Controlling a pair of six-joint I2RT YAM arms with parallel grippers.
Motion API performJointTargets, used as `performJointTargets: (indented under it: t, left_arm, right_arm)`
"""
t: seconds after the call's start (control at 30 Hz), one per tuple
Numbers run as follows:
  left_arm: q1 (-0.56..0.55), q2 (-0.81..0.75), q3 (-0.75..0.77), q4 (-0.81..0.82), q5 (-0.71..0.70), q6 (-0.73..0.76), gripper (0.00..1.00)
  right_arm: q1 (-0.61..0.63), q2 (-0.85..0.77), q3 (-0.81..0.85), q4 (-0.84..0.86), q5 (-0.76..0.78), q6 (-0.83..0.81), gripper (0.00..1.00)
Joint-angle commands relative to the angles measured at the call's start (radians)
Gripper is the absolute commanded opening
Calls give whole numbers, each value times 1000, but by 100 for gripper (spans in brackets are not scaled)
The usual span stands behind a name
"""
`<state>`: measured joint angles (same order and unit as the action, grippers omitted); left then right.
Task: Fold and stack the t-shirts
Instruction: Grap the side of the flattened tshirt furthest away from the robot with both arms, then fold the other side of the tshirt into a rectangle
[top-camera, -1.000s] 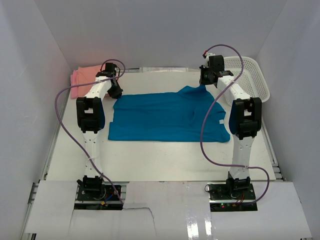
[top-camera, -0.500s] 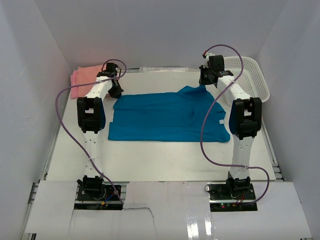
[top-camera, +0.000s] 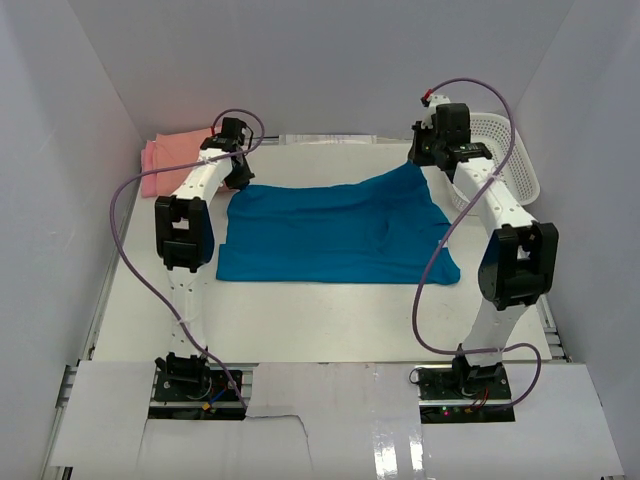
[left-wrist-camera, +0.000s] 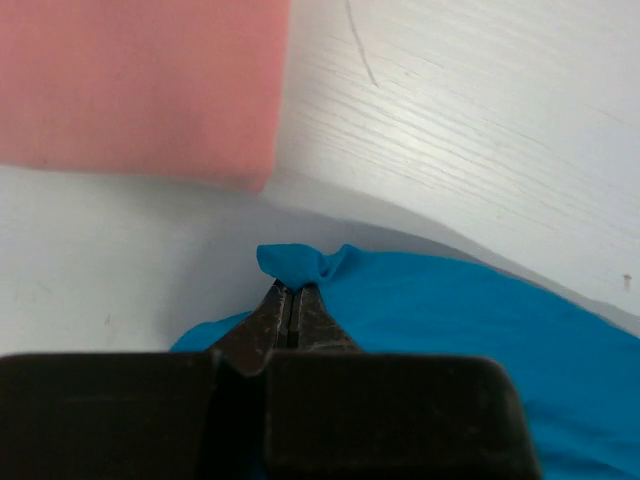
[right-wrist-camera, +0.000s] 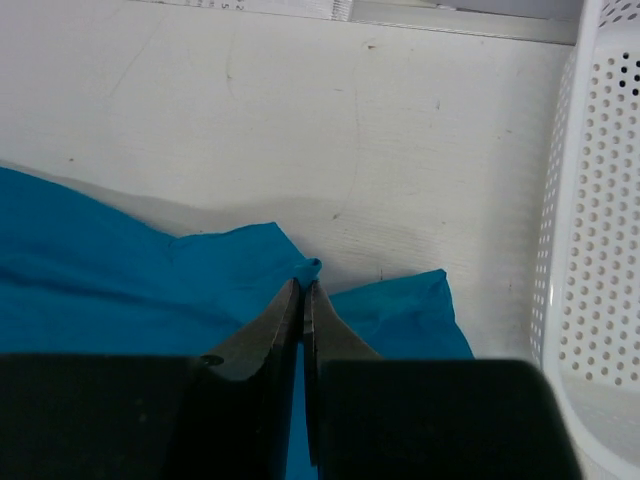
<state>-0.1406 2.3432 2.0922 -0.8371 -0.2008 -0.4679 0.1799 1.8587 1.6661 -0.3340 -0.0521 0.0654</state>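
Note:
A teal-blue t-shirt (top-camera: 335, 232) lies spread across the middle of the table. My left gripper (top-camera: 238, 180) is shut on its far left corner; the pinched cloth (left-wrist-camera: 295, 262) bunches at the fingertips. My right gripper (top-camera: 420, 160) is shut on its far right corner, lifted and stretched toward the back right; the cloth (right-wrist-camera: 312, 267) peeks above the closed tips. A folded salmon-orange shirt (top-camera: 178, 150) on a pink one (top-camera: 149, 165) lies at the back left, and the salmon-orange one fills the top left of the left wrist view (left-wrist-camera: 140, 85).
A white plastic mesh basket (top-camera: 505, 155) stands at the back right, close beside my right gripper; its perforated wall shows in the right wrist view (right-wrist-camera: 595, 230). White walls close in the table on the left, back and right.
Both grippers have risen with the shirt's far corners. The right corner has risen and pulled the far edge taut; the right arm has swung toward the basket.

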Motion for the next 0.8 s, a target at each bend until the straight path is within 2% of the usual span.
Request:
performJointTargets:
  t: [0.0,0.33,0.53,0.77]
  left_arm:
    - [-13,-139,-26,3,-57,8,0]
    - [-11,-255,-182,30,-152,-11,0]
    - [12,-317,-290,95,-147,-25,0]
    - [18,-216,-170,96,-106,-23,0]
  right_arm:
    - [1,-75,-60,3,6,8,8]
    - [0,-170,-223,18,26,11,8]
    - [-11,-217,-278,42,49,31,8]
    - [-45,-86,-92,4,31,27,8]
